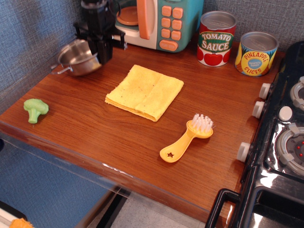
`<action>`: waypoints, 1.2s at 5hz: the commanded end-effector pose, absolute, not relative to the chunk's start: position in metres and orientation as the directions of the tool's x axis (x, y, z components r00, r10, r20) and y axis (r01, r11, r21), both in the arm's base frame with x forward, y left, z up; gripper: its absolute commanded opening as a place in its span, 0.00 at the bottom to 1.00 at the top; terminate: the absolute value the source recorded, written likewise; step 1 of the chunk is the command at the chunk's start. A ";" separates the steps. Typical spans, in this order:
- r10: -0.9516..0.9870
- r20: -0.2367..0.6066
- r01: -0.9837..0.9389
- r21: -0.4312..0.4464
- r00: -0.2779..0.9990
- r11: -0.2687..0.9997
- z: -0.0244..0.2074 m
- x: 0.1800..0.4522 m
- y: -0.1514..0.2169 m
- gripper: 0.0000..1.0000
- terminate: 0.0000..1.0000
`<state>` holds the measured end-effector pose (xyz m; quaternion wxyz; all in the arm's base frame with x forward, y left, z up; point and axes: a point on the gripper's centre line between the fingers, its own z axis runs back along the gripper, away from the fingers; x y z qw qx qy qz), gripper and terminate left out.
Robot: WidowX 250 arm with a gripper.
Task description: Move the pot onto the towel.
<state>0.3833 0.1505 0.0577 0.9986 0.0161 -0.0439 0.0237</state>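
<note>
The small shiny steel pot [75,59] is at the back left of the wooden counter, tilted, with its right side raised. My black gripper [101,52] is shut on the pot's right rim and holds it up at that side. The pot's left wire handle [59,70] points down toward the counter. The folded yellow towel [145,91] lies flat in the middle of the counter, to the right of and nearer than the pot. Nothing is on the towel.
A green toy broccoli [35,109] lies at the front left. A yellow brush [186,138] lies right of centre. A toy microwave [156,21] and two cans [216,38] [256,53] stand at the back. A toy stove [285,137] borders the right edge.
</note>
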 end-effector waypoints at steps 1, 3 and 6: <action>-0.038 0.150 0.028 0.070 0.988 0.997 0.131 0.375 0.086 0.00 0.00; -0.108 0.107 0.102 0.061 0.988 0.993 0.107 0.357 0.017 0.00 0.00; -0.037 0.052 0.034 0.069 0.998 0.997 0.073 0.364 0.021 0.00 0.00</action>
